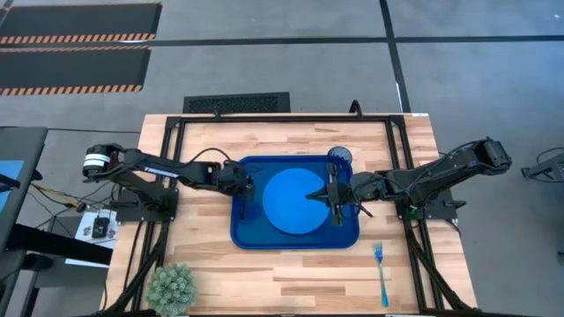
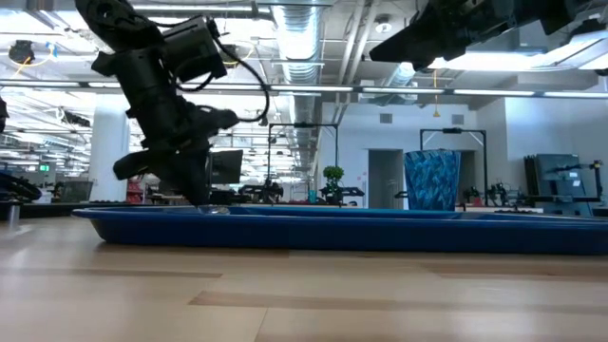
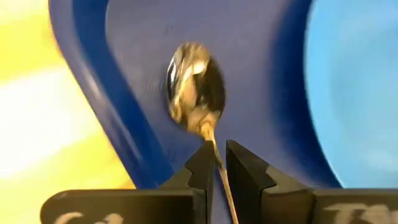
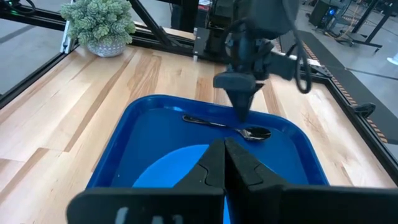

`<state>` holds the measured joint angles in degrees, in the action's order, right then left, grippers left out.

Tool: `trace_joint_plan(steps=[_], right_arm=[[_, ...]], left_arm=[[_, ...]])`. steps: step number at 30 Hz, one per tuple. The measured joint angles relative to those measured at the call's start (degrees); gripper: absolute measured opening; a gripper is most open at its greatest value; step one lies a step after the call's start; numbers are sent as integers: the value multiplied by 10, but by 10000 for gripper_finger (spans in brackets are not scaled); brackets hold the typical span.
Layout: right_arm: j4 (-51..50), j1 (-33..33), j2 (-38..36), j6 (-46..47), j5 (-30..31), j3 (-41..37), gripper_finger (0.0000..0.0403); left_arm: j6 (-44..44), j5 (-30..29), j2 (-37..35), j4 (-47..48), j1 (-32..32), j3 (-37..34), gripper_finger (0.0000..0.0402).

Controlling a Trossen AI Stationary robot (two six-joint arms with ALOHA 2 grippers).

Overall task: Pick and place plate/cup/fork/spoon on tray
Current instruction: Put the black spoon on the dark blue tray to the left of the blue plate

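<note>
From above, the left gripper [image 1: 244,182] sits over the left strip of the tray [image 1: 256,236], beside the plate [image 1: 293,201]; the right gripper [image 1: 333,195] rests over the plate's right edge. The fork [image 1: 382,275] lies on the counter [image 1: 291,273], nearer the right arm, long axis running front to back. The cup [image 1: 339,158] stands at the tray's far right corner.

At table height, the left gripper's tip reaches the tray floor.

The left wrist view shows the spoon [image 3: 194,87] lying along the jaws' line, its handle between them, apparently grasped.

The right wrist view shows its jaws clenched on nothing.
</note>
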<state>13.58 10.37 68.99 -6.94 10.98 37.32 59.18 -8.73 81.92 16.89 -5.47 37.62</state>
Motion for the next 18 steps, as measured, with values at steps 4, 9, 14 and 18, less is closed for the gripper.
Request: trace_joint_plan(steps=[4,9,14,18], right_arm=[[1,0,0,0,0,0,12],[2,0,0,0,0,0,12],[1,1,0,9,0,0,12],[2,1,0,9,0,0,12]], left_arm=[[-133,9,-7,-20,-4,12,28],[-292,39,0,-96,-4,13,23],[-414,57,26,-93,-5,13,2],[-465,60,51,-90,-5,13,1]])
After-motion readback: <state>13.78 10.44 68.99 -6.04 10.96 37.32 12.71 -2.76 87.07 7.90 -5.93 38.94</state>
